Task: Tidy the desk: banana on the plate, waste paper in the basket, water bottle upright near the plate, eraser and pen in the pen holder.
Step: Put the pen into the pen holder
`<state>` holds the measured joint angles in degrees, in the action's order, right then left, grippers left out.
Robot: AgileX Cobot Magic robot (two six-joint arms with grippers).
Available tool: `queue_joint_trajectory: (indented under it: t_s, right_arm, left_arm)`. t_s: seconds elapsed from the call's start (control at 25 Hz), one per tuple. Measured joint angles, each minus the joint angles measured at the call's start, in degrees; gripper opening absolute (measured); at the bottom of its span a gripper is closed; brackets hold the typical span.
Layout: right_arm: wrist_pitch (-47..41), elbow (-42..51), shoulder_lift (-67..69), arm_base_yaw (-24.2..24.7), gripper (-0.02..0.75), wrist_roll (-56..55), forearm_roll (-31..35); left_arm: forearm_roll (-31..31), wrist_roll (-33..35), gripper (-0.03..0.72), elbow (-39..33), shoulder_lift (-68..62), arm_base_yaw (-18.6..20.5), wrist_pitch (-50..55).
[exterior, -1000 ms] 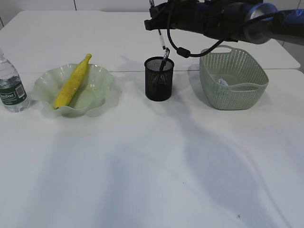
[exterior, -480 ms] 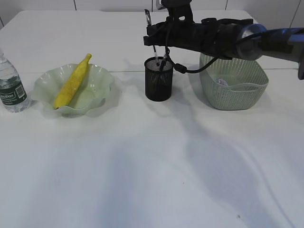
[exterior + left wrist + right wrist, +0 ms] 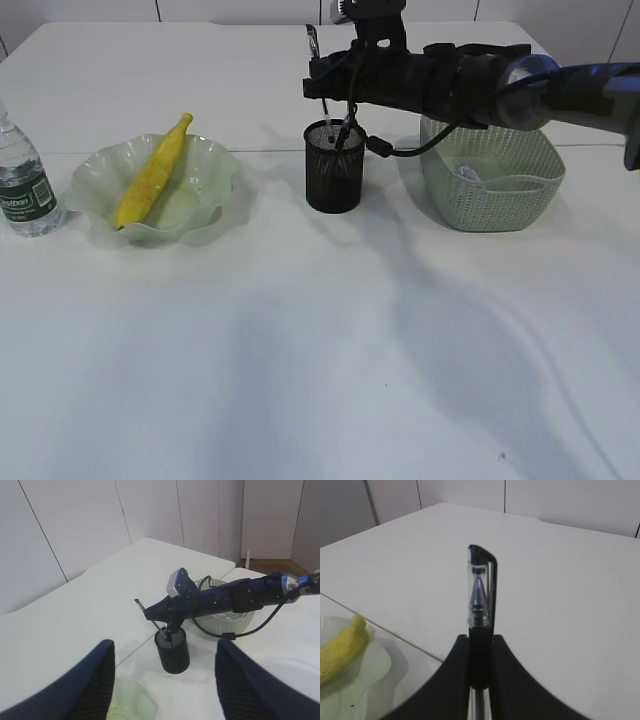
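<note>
Clear-capped black pen (image 3: 480, 610) pinched firm in right gripper (image 3: 479, 667) over black mesh pen holder (image 3: 334, 166); left gripper (image 3: 162, 680) agape, empty.

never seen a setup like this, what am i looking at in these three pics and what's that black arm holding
It is a two-armed robot tidying a white table. One picture is a side camera; the other two sit on the wrists.

The right arm's end effector is shut on a black capped pen, lowering it into the black mesh pen holder. The right wrist camera shows that pen close up between the fingers. The left end effector is open and empty, watching from above.

Also there: a yellow banana in a wavy green plate, an upright clear water bottle, and a green plastic basket with crumpled paper.
</note>
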<state>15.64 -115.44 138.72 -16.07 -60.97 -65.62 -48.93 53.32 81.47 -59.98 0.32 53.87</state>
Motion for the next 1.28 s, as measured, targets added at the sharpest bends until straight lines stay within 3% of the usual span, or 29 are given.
queue_joint_trajectory:
  t_s: [1.28]
  right_arm:
    - [0.00,0.00,3.17,0.00,0.067,-2.08,-1.28]
  left_arm:
    - [0.00,0.00,0.443,0.00,0.00,0.00,0.00]
